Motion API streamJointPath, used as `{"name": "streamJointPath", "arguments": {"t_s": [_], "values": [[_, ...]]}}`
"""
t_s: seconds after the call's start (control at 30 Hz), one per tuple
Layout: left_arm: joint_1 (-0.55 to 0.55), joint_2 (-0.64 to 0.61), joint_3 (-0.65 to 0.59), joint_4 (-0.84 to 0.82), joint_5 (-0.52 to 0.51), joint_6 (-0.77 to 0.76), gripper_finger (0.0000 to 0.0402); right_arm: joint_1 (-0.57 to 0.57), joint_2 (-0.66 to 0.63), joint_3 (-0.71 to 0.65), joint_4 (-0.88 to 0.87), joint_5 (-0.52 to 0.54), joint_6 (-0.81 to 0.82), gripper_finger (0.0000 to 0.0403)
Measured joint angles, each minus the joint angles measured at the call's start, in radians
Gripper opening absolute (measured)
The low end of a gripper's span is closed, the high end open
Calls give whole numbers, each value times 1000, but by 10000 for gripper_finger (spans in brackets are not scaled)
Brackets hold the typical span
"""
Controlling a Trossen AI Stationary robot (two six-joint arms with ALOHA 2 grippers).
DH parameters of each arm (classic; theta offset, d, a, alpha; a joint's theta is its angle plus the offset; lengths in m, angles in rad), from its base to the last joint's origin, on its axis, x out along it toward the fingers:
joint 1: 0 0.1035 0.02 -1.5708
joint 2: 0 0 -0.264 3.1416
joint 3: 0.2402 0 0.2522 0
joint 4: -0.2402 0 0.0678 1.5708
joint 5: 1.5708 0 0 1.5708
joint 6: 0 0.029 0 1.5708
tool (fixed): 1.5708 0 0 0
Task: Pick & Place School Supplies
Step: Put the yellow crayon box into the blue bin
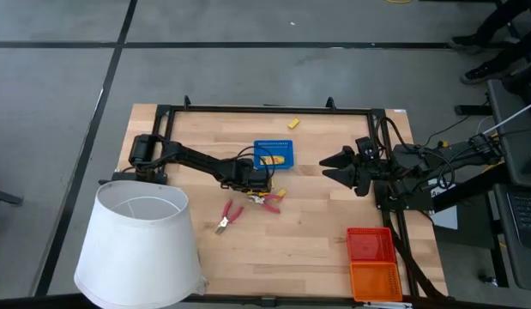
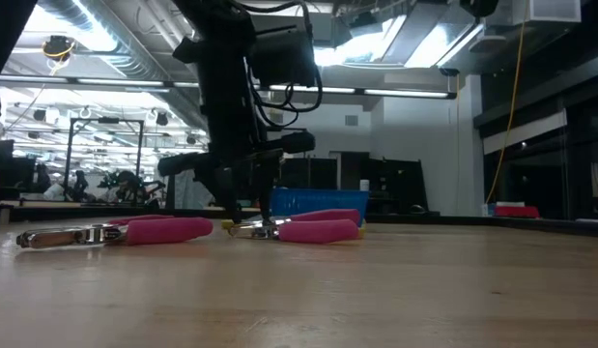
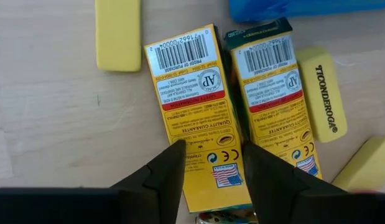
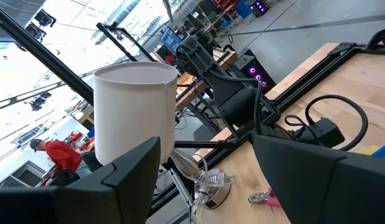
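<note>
Two flat yellow packs with barcode labels lie side by side on the wood, the left pack (image 3: pixel 192 106) next to the right pack (image 3: pixel 273 93). Around them lie plain yellow blocks (image 3: pixel 117 34) and a printed yellow eraser (image 3: pixel 323 93). My left gripper (image 3: pixel 212 163) is open and points down over the left pack, one fingertip at each long edge near its end; it also shows in the high view (image 1: pixel 258 184). Red-handled pliers (image 1: pixel 229 215) lie nearby, and a second pair (image 2: pixel 318 230) lies by the packs. My right gripper (image 1: pixel 338 163) waits open to the right of the blue tray. My left gripper comes at the left yellow pack's lower end (image 3: pixel 211 149) from above, pointing down, with its fingers across the pack's width. The pack lies flat on the table. Whether the fingertips (image 3: pixel 173 165) touch it, I cannot tell.
The blue tray (image 1: pixel 275 154) sits just beyond the packs. A red tray (image 1: pixel 370 245) and an orange tray (image 1: pixel 374 279) stand at the near right corner. The big white lampshade (image 1: pixel 141 245) fills the near left corner. One yellow block (image 1: pixel 293 123) lies near the far edge.
</note>
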Motion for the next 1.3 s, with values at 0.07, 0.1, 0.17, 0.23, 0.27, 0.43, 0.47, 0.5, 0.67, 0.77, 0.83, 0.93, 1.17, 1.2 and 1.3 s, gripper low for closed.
{"name": "streamJointPath", "arguments": {"t_s": [0.07, 0.1, 0.17, 0.23, 0.27, 0.43, 0.47, 0.5, 0.67, 0.77, 0.83, 0.93, 1.17, 1.2, 1.3], "values": [[0, -3, 2, 2, 1, 16, 146, 0, 0, 0, 0, 0, 2, 268], [1, -3, 2, 4, -1, 26, 144, 0, 0, 0, 0, 0, 2, 268], [1, -4, 2, 7, -2, 45, 144, 0, 0, 0, 0, 0, 2, 268], [0, -9, 1, 9, 0, 77, 147, 0, 0, 0, 0, 0, 2, 268], [-2, -12, 0, 9, 1, 91, 150, 0, 0, 0, 0, 0, 2, 268], [-1, -13, 0, -17, 19, 66, 157, 0, 0, 0, 1, 1, 2, 268], [-1, -13, 0, -16, 23, 69, 151, 0, 0, 0, 1, 3, 2, 268], [-1, -14, 0, -16, 25, 71, 143, 0, 0, 0, 1, 4, 2, 268], [-4, -14, 0, -16, 22, 72, 61, 0, 0, 0, 1, 5, 2, 268], [-10, -14, 1, -11, 12, 88, 14, 0, 0, 0, 1, 5, 2, 268], [-16, -19, 1, -2, 5, 119, 6, 0, 0, 0, 0, 5, 2, 268], [-26, -36, 2, 21, -7, 155, 17, 0, 0, 0, 1, 7, 2, 268], [-37, -55, 4, 27, -15, 117, 90, 0, 1, 0, 1, 8, 2, 268], [-37, -55, 3, 19, -14, 104, 103, 0, 1, 0, 1, 8, 2, 268], [-36, -54, 3, 9, -12, 54, 140, 0, 1, 0, 1, 8, -1, 268]]}}
